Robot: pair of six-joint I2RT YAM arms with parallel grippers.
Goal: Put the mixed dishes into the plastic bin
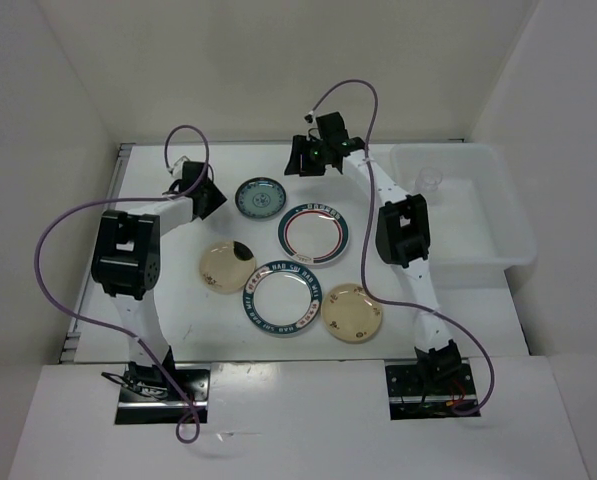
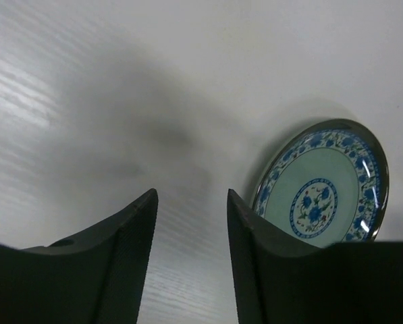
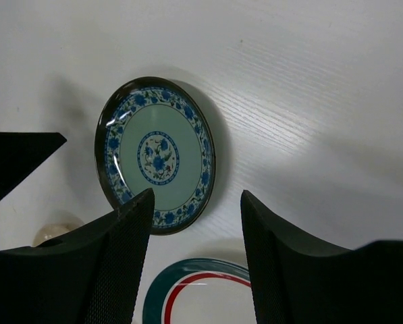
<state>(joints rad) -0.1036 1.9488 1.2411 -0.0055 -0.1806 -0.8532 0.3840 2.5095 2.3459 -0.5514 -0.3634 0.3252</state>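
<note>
The small teal-blue saucer (image 1: 260,198) lies at the back of the table between my two grippers. It shows in the left wrist view (image 2: 323,189) and the right wrist view (image 3: 154,152). Two teal-rimmed plates (image 1: 315,232) (image 1: 285,297) and two cream plates (image 1: 227,267) (image 1: 352,311) lie nearer the front. The clear cup (image 1: 430,183) stands inside the plastic bin (image 1: 478,265) at the right. My left gripper (image 1: 206,195) (image 2: 191,202) is open and empty, just left of the saucer. My right gripper (image 1: 303,158) (image 3: 196,202) is open and empty, above the saucer's right side.
White walls close in the table at the back and left. The right wrist view also shows part of a teal-rimmed plate (image 3: 194,297), an edge of a cream plate (image 3: 52,233) and the tip of the left gripper (image 3: 19,162).
</note>
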